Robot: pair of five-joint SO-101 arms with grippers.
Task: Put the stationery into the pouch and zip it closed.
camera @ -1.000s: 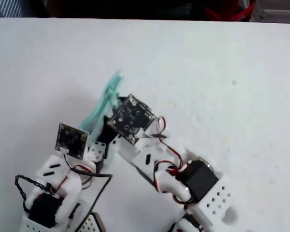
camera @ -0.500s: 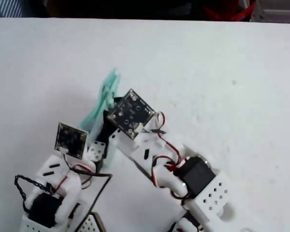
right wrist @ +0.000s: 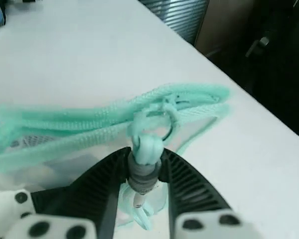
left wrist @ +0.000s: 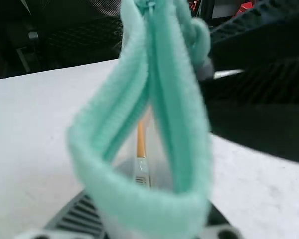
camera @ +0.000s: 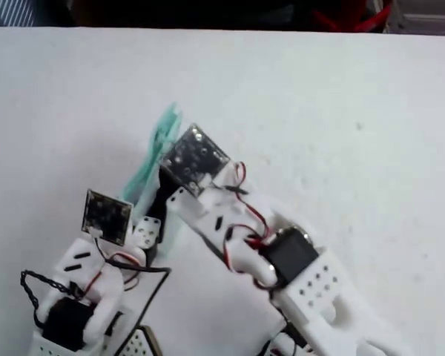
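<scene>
A mint-green pouch (camera: 156, 148) lies slanted on the white table between the two arms. My left gripper (left wrist: 149, 221) is shut on one end of the pouch (left wrist: 154, 124). The pouch's mouth gapes at that end, and an orange pencil (left wrist: 140, 144) lies inside. My right gripper (right wrist: 142, 181) is shut on the zipper pull (right wrist: 145, 152), a green cord with a grey bead, at the pouch's (right wrist: 114, 117) zip line. In the high view the right arm's camera board (camera: 193, 157) hides that gripper, and the left arm's board (camera: 106, 216) sits nearer the front.
The white table (camera: 341, 111) stretches wide to the right and the far side. Its far edge (camera: 222, 28) meets a dark background. Loose red and black cables (camera: 245, 222) hang along both arms near the front.
The right arm has swung left and a little farther along the pouch while holding the zipper pull. The pouch's far end shifted slightly left. The left arm has hardly moved.
</scene>
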